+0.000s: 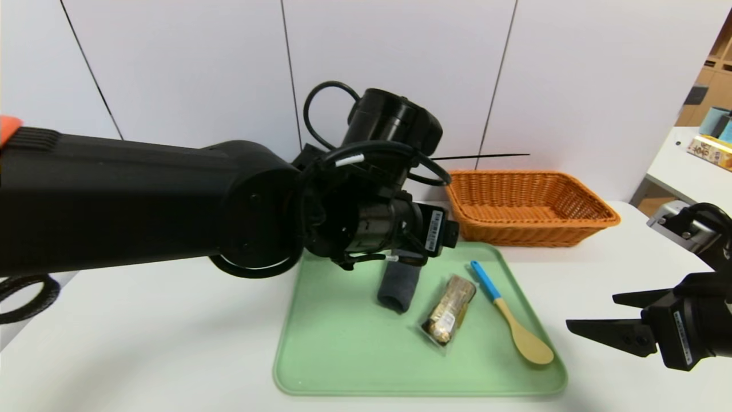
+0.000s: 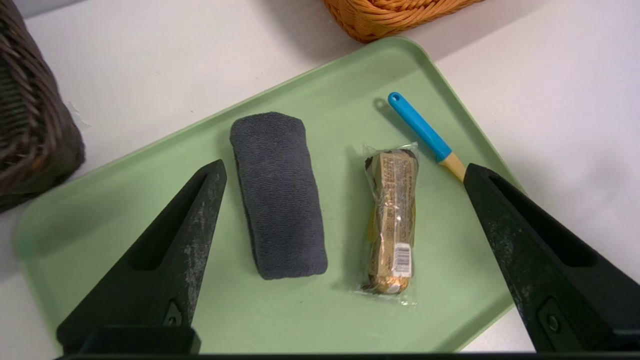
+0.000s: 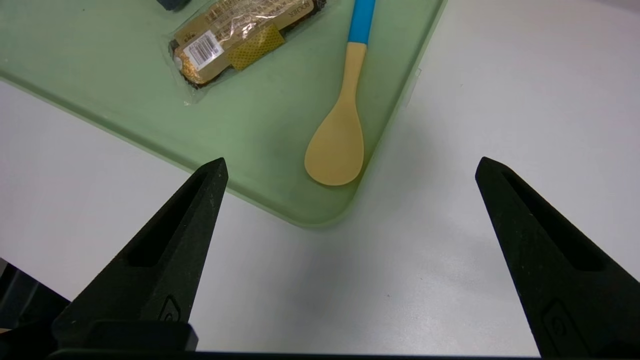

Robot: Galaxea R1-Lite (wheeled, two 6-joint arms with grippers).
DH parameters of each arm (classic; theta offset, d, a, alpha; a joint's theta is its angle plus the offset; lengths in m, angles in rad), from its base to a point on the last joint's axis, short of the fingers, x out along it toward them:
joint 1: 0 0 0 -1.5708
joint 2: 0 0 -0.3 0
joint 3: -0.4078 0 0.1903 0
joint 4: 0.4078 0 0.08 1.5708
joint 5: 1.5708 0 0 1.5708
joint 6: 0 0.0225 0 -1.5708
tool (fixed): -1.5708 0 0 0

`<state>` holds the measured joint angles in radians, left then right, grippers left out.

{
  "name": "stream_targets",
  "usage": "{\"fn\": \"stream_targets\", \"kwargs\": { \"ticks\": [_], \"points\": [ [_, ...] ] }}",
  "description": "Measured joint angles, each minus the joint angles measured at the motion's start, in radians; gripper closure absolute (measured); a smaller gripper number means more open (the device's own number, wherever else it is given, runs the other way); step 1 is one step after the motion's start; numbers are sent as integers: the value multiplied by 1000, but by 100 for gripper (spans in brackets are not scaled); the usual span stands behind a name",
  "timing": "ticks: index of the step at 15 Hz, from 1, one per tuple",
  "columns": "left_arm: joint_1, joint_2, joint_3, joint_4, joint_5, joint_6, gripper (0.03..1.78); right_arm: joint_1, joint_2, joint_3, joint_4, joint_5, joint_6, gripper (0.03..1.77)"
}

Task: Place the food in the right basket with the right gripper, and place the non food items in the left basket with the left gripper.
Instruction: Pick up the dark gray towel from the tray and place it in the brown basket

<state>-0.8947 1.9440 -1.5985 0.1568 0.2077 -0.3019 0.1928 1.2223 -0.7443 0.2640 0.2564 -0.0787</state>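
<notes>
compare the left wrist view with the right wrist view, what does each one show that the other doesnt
Only the left wrist view shows the whole grey cloth, the dark brown basket, a corner of the orange basket and the open left gripper. Only the right wrist view shows the spoon bowl and the open right gripper over bare table. Both show the green tray, snack packet and blue spoon handle.

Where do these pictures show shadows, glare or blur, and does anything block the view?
Head view: the left arm fills the left side, hiding the tray's far corner; edges look slightly soft. Left wrist view: sharp, soft shadows beside the grey cloth and snack packet, whose wrapper glints. Right wrist view: the spoon looks hazy; open fingers frame the picture.
</notes>
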Motion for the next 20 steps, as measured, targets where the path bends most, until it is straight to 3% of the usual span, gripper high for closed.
{"fn": "stream_targets", "kwargs": {
  "ticks": [6, 20],
  "points": [
    [0, 138, -50, 25, 76, -18, 12, -7, -12, 10, 1, 1, 0, 9],
    [28, 291, -330, 417, 122, -91, 12, -7, -29, 46, -7, 2, 21, 9]
  ]
}}
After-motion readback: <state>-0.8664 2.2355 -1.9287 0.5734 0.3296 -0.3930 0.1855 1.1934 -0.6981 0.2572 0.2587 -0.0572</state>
